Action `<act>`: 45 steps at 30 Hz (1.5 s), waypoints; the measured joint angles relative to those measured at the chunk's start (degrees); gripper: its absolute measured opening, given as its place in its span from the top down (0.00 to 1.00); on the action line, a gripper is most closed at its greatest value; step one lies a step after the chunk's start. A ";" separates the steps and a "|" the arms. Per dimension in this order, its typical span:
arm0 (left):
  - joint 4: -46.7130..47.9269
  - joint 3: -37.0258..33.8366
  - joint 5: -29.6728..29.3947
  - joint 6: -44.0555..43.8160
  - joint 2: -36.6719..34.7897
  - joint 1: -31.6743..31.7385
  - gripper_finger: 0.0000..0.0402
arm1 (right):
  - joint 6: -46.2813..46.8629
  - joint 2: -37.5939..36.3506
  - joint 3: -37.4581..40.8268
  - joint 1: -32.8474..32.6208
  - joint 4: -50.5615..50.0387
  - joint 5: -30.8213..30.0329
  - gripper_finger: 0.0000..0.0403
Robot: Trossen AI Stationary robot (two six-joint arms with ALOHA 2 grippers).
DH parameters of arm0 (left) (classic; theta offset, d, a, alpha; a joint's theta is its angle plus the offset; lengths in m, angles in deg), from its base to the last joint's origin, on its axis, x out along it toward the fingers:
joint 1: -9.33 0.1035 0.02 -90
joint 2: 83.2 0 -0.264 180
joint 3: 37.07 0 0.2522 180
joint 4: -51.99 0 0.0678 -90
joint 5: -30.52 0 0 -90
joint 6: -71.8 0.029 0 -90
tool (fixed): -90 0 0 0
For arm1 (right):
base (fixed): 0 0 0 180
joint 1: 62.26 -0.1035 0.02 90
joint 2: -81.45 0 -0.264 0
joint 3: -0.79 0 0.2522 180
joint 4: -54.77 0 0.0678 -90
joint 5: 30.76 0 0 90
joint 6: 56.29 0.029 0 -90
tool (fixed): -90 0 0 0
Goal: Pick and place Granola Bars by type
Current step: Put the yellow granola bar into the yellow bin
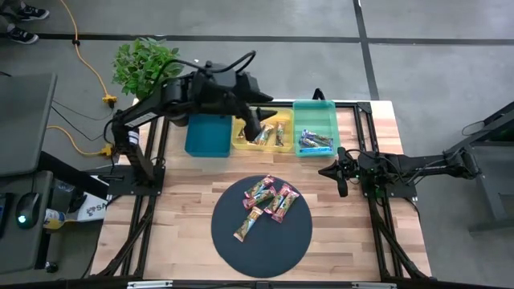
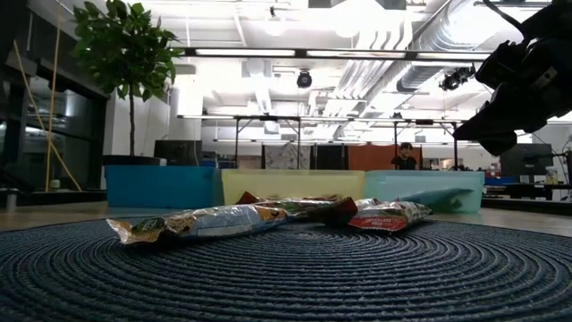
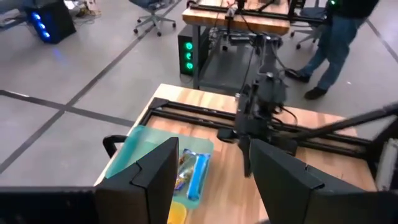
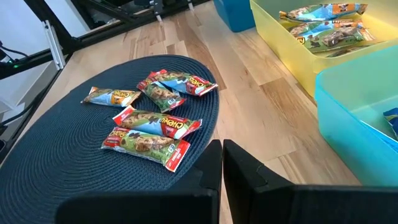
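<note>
Several granola bars [image 1: 267,202] [image 4: 152,127] in pink-red and orange-tan wrappers lie flat on the round dark mat [image 1: 261,241], also seen in the low view [image 2: 268,216]. More orange-tan bars [image 1: 269,135] [image 4: 323,25] lie in the yellow tray [image 1: 241,140]. Blue-wrapped bars [image 1: 315,143] [image 3: 194,174] lie in the teal tray [image 1: 315,108]. My left gripper [image 1: 257,127] [image 3: 214,180] hangs open and empty, high above the yellow tray. My right gripper [image 1: 341,183] [image 4: 222,163] waits shut at the mat's right, holding nothing.
A blue tray [image 1: 207,136] stands left of the yellow one at the table's far side. A potted plant [image 1: 143,63] stands beyond the far left corner. Bare wood [image 1: 185,193] lies around the mat. A person [image 3: 339,43] stands in the room beyond the table.
</note>
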 joint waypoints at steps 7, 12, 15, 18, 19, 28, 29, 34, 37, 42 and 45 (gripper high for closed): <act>7.47 -0.02 -5.24 -2.98 -3.22 -6.52 0.52 | 0.00 0.00 0.00 -0.02 0.00 0.00 1.00; 14.02 -0.02 -14.91 -10.73 -4.63 -13.83 0.52 | 0.00 0.00 0.00 -0.01 0.00 0.00 1.00; 18.88 -0.03 -22.71 -17.72 -4.70 -18.18 0.52 | 0.00 0.00 0.00 -0.02 0.00 0.00 1.00; 24.43 -0.09 -29.47 -26.81 -4.68 -22.13 0.52 | 0.00 0.00 0.00 -0.01 0.00 0.00 1.00; 25.66 -0.13 -30.72 -29.67 -4.70 -23.19 0.52 | 0.00 0.00 0.00 -0.02 0.00 0.00 1.00; 35.07 -6.25 -30.99 -60.94 -5.10 -27.26 0.52 | 0.00 0.00 0.00 0.00 0.00 0.00 1.00; 34.99 -7.60 -29.32 -63.37 -5.03 -27.24 0.52 | 0.00 0.00 0.00 0.00 0.00 0.00 1.00; 34.42 -14.79 -21.43 -72.91 -4.92 -27.18 0.52 | 0.00 0.00 0.00 -0.01 0.00 0.00 1.00; 33.84 -19.69 -16.06 -76.19 -4.85 -26.45 0.52 | 0.00 0.00 0.00 0.00 0.00 0.00 1.00; 26.75 -26.95 -5.92 -75.44 -4.81 -24.82 0.52 | 0.00 0.00 0.00 -0.02 0.00 0.00 1.00; 17.48 -31.10 0.36 -70.59 -4.66 -23.55 0.52 | 0.00 -0.01 0.00 0.00 0.00 0.00 1.00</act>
